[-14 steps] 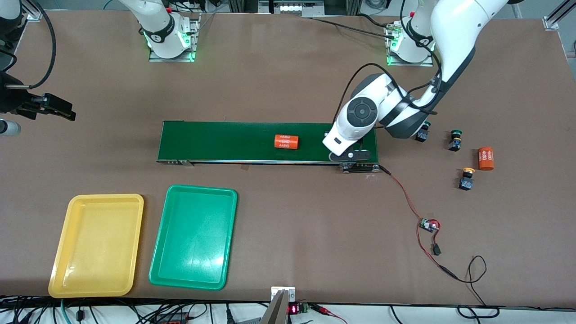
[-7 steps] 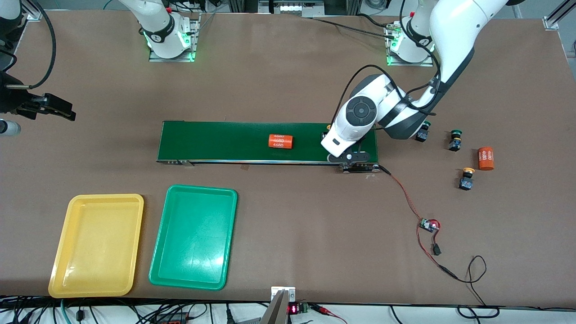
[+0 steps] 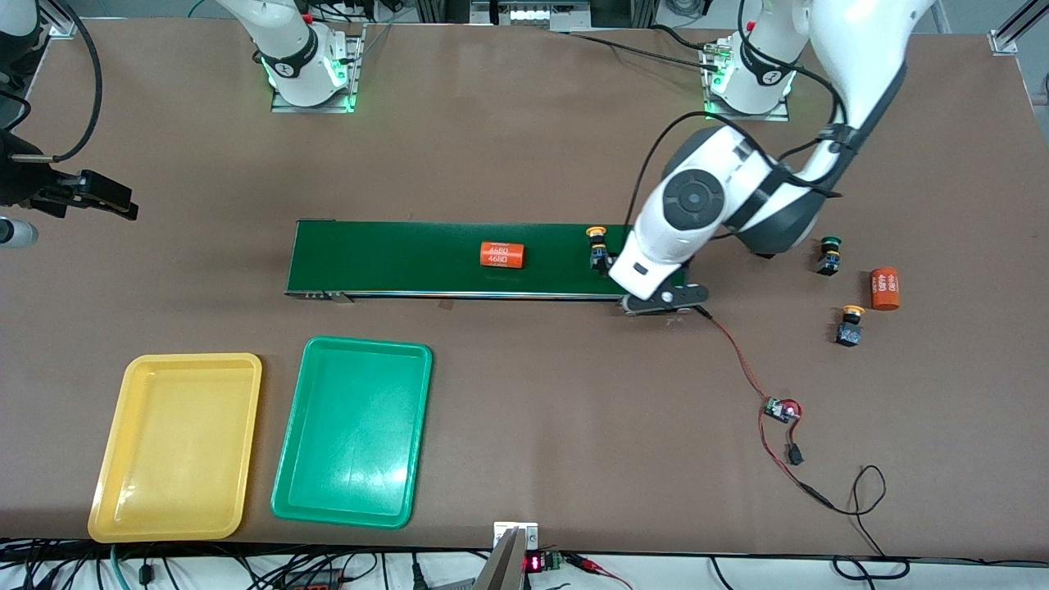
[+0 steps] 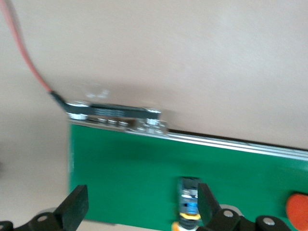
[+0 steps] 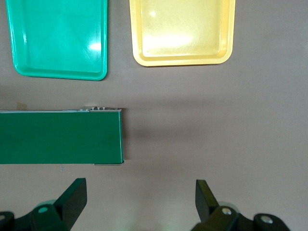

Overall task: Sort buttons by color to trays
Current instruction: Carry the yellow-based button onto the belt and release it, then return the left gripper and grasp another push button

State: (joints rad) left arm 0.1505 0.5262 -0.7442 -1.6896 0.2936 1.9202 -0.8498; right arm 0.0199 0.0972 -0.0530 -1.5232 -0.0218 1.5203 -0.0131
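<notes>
Orange cylinder (image 3: pixel 501 254) on your dark green belt (image 3: pixel 410 258) reads "4680"; only wrist views show both hands spread: left hand (image 4: pixel 139 204), right hand (image 5: pixel 139 199).

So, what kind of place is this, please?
Probably a robotics lab bench: two arms bolted to a brown table, a small green conveyor belt, and loose wiring with a circuit board.

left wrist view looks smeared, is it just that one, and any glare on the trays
Left wrist view: motion-blurred, the conveyor belt edge smeared. Right wrist view: sharp, with glare on the yellow tray and green tray. Front view: sharp, soft sheen in both trays.
</notes>
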